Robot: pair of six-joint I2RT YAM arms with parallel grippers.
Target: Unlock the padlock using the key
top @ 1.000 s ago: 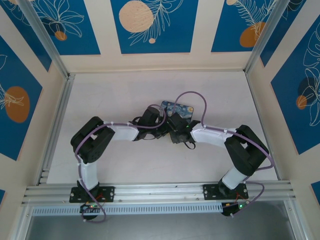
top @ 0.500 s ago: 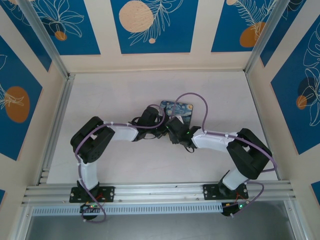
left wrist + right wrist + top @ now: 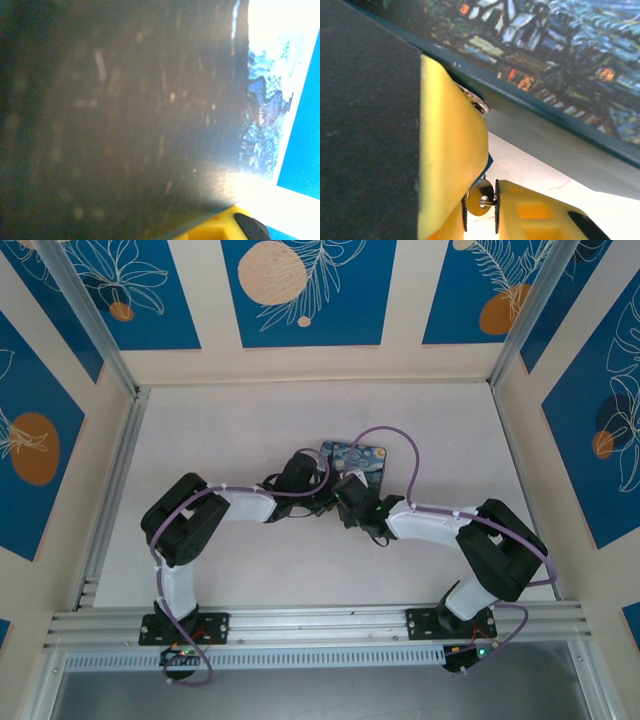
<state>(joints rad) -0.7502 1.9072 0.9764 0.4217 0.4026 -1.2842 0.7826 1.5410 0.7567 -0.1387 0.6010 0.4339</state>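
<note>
Top external: left tool (image 3: 322,495) and right tool (image 3: 343,498) meet at the near edge of the box (image 3: 362,453) on the desk (image 3: 250,420). Left wrist: a dark blur lies beside the box's print; this tool is closed, on what I cannot tell. Right wrist: below the box's edge, the right tool pinches the key (image 3: 479,200), a silvery holed tab just under the padlock (image 3: 487,161), a bluish sliver. Probably the key is seated; turning it and freeing the shackle remain.

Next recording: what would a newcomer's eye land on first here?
Both arms fold inward, so the left gripper and right gripper meet mid-table at the near edge of the Starry Night box. In the right wrist view, a small silvery metal piece with a hole sits in the narrow gap between yellow fingers.
</note>
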